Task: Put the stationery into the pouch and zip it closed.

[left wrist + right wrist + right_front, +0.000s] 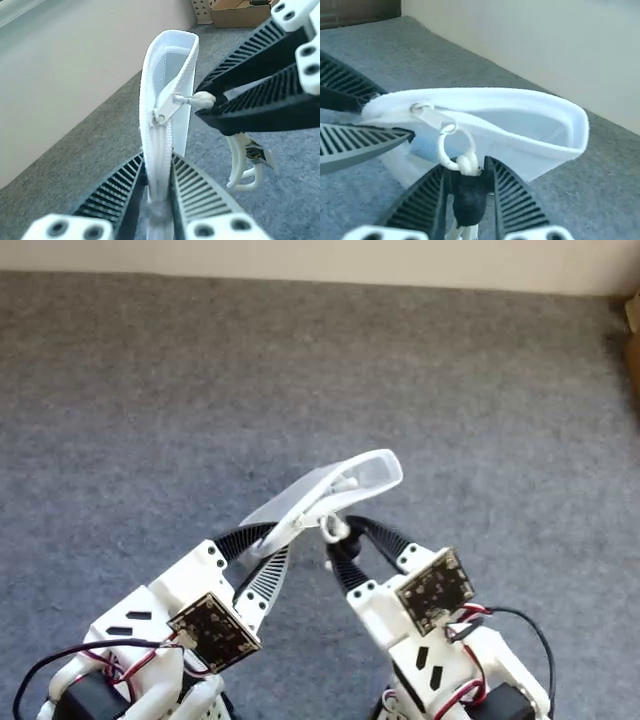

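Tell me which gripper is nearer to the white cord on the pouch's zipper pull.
Right. The right gripper pinches the cord at its knot. The left gripper clamps the pouch on its zipped seam, just short of the slider, not touching the cord.

High view: fixed above, looking steeply down over the grey carpet (150,370), moderately far. Left wrist view: very close, along left gripper (159,167). Right wrist view: very close, along right gripper (465,172). Shared by all: pouch (335,488), zipper pull (180,99).
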`<state>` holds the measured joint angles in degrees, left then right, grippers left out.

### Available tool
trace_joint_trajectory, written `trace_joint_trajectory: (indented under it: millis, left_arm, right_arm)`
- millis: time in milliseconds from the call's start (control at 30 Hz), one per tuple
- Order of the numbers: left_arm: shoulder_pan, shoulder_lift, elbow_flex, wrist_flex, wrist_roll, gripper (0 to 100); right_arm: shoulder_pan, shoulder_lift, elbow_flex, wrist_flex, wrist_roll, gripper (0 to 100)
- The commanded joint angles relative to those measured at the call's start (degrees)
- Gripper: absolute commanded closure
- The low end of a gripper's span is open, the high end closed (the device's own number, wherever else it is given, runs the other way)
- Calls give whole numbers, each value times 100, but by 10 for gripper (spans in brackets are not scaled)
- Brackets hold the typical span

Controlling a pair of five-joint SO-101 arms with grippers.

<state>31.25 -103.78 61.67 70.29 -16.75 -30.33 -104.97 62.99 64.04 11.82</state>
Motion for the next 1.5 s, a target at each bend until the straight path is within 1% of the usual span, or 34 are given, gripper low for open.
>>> trace_joint_trajectory:
  millis: [0,133,233,400,500,633,767,867,967,1067,1300,1400,1467]
  left_arm:
    - [-127,-75,-31,-44,79,994]
    - [-127,-75,-31,-44,79,994]
    - [-127,-75,-31,-44,79,994]
    - [-127,-75,-31,-44,79,994]
    - [-127,-75,-31,-44,79,994]
    - [-127,-75,-31,-44,79,994]
    - [-127,-75,-22,-44,79,994]
    - [-127,-75,-22,-35,79,994]
    - [-127,-75,-22,0,79,994]
    - [-127,-75,-31,35,79,994]
    - [-127,-75,-48,18,79,994]
    - [-110,-75,-75,0,79,994]
    - [-75,-75,-101,-9,79,989]
  right_arm:
    - [611,-13,-277,-4,-114,992]
    - [1042,-13,-321,-40,-334,992]
    - [1323,-13,-277,-215,-360,992]
    - [1938,-13,-268,-497,-659,992]
    - [2176,-13,-268,-681,-712,992]
    - [2510,-13,-259,-927,-993,992]
    - [2721,31,-198,-1165,-985,992]
    - [3020,4,224,-1692,-985,992]
    - [3398,40,787,-2492,-985,992]
    - [3618,40,1235,-3020,-985,992]
    - [3618,-4,1429,-2932,-985,992]
    - [3125,-13,1314,-2554,-879,992]
    - [2607,-13,1086,-2202,-536,992]
